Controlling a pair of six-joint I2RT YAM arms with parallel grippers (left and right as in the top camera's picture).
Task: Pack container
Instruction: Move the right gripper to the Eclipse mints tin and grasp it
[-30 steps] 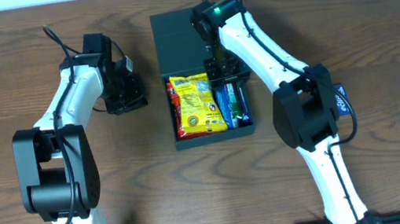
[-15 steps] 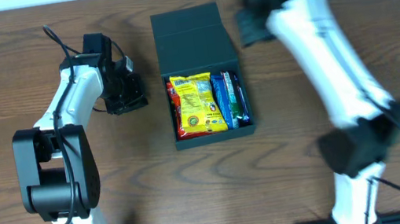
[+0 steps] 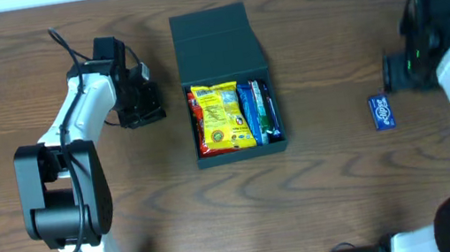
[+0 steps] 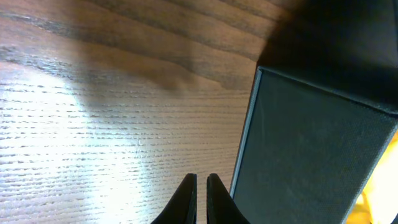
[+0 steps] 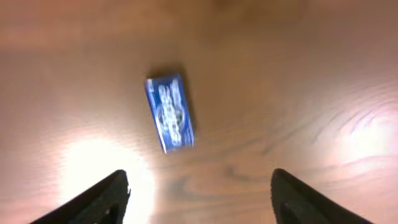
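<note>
The top view shows the whole table [image 3: 326, 200] at once. The box [image 3: 243, 154] sits in the middle, with its lid [image 3: 217, 42] flipped open and lying flat toward 12 o'clock. Inside are a yellow snack bag [image 3: 219, 116] on the 9 o'clock side and blue packets [image 3: 260, 112] on the 3 o'clock side (only this view looks fully into the box). A small blue packet [image 3: 382, 111] lies alone on the table, well apart from the box at 3 o'clock.

The left wrist view sees one dark outer wall of the box, close beside the left gripper [image 4: 199, 190], and a bit of the yellow bag inside. Its two fingers [image 4: 186, 198] are pinched almost together over bare wood, with nothing between them.

The right wrist view shows only wood and the small blue packet (a bit blurry, so its words cannot be read). The right gripper [image 5: 199, 186] is spread wide and holds nothing. The packet lies past its fingertips, apart from both.

The box and its lid together make a long shape running from 12 to 6 o'clock. The open part faces up, and the hinge is on the 12 o'clock edge. The snacks inside lie the same way, long sides running 12 to 6.
</note>
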